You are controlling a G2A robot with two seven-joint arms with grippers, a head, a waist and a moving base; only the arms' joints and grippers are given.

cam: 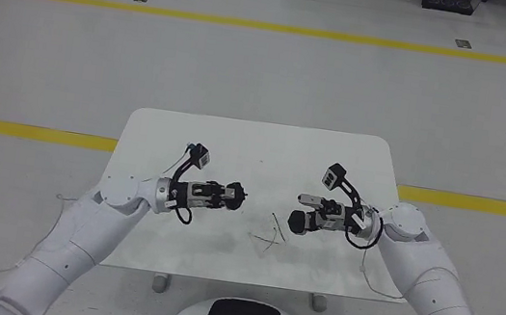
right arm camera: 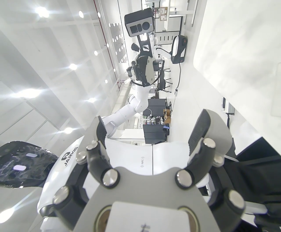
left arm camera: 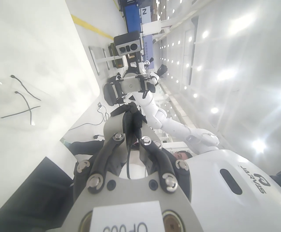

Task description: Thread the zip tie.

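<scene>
My left gripper (cam: 238,194) hovers over the table's left half, shut on a thin black zip tie (left arm camera: 129,158) that runs back between its fingers. My right gripper (cam: 300,213) faces it from the right, a short gap away, open with nothing between its fingers (right arm camera: 199,129). In the left wrist view the right gripper (left arm camera: 129,87) sits straight ahead. In the right wrist view the left gripper (right arm camera: 143,70) is seen farther off. Three loose black zip ties (cam: 271,233) lie crossed on the table near its front edge, below the gap between the grippers, and also appear in the left wrist view (left arm camera: 24,103).
The white table (cam: 254,148) has rounded corners and bare room behind and beside the grippers. Yellow floor lines run past it. A person is upright beyond the table edge (left arm camera: 182,154), away from the task's things.
</scene>
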